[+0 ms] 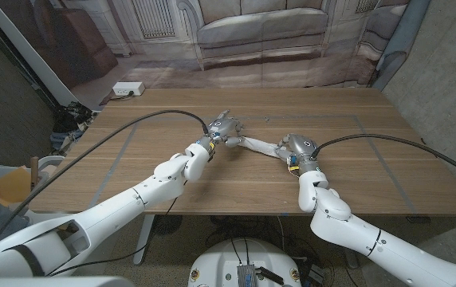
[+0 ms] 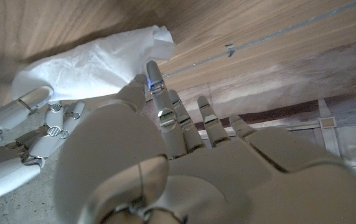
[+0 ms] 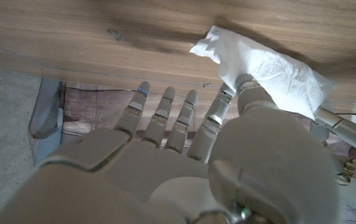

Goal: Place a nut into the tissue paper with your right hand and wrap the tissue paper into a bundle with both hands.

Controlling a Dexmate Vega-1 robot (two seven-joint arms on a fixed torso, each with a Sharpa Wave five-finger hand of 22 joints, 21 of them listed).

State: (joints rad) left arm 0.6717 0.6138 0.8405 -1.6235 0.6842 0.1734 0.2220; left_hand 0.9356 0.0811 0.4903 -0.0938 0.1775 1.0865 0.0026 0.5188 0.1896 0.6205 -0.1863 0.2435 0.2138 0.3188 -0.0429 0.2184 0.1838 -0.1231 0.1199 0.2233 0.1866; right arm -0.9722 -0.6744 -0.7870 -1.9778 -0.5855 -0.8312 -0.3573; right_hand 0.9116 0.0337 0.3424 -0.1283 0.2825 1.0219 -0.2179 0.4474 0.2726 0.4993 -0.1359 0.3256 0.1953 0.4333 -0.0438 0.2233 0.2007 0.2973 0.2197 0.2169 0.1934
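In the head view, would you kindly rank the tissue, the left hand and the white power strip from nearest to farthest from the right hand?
1. Tissue: touching the right hand, stretched toward table centre.
2. Left hand: at the tissue's other end, further left.
3. Power strip: on the table's far left corner.

Crinkled matt white tissue paper (image 1: 258,146) — smooth grained wooden table (image 1: 132,171) — glossy plastic arms.

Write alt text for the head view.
Two white robot arms meet mid-table, the left hand and right hand each touching an end of a white tissue paper stretched between them. The wooden table stands before a printed sofa backdrop.
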